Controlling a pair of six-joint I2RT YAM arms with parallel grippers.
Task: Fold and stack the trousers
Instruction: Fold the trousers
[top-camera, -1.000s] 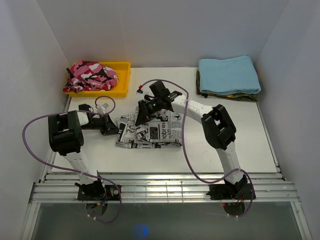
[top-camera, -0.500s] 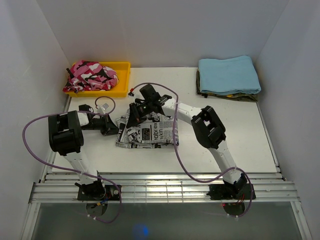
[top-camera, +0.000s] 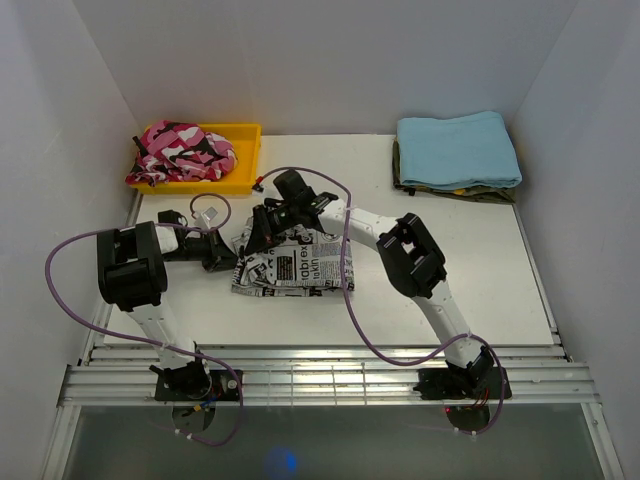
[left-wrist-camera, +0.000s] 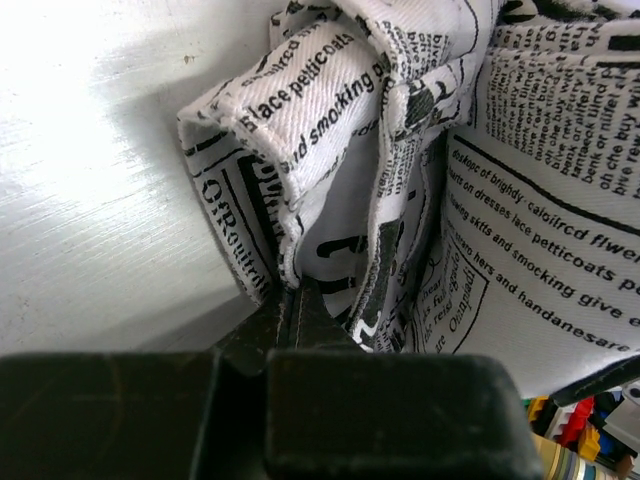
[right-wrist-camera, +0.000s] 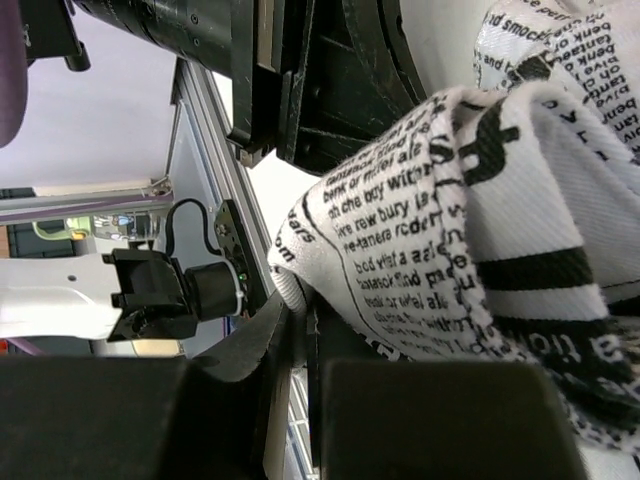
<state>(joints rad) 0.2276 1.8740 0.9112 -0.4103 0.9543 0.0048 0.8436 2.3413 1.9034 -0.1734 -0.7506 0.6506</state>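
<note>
Looking down, you see the trousers (top-camera: 300, 268) lying long-ways left to right in the middle of the table (top-camera: 480, 280), with your left hand (top-camera: 231, 262) and your right hand (top-camera: 257, 234) both at their left end, each closed tight on what looks like a fold of cloth.

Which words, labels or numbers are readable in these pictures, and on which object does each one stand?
"lace petticoats": on the raised fold of the trousers, left wrist view.
"and smoking": next line on that fold.
"dresses lace petticoats": flat panel at right, same view.
"and smocking give": line below it.
Right wrist view: print blurred, not surely readable.
Top view: print too small.
</note>
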